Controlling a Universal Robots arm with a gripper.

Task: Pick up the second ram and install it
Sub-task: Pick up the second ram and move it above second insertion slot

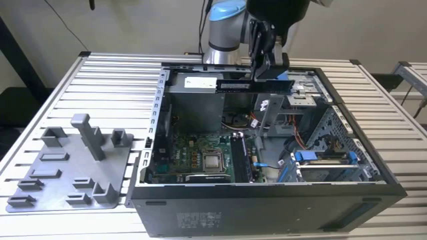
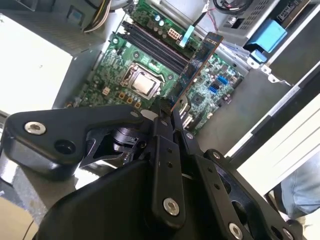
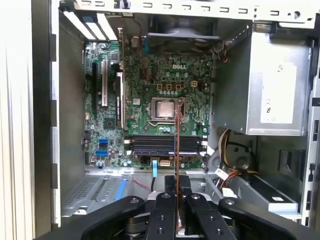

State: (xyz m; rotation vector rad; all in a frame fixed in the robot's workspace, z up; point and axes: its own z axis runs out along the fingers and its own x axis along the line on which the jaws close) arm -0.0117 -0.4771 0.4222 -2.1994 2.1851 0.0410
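A pale wall rises behind the slatted metal table.

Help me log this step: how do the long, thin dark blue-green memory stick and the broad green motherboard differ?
The memory stick is narrow, the motherboard broad. The stick hangs clamped in the gripper above the case; the motherboard lies mounted inside. Both are circuit boards.

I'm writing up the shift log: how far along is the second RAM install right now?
Pickup looks done: the gripper is shut on the flat blue-green memory stick, holding it in the air over the open black computer case. Left: the install. The stick is not yet seated in the dark memory slots on the green motherboard.
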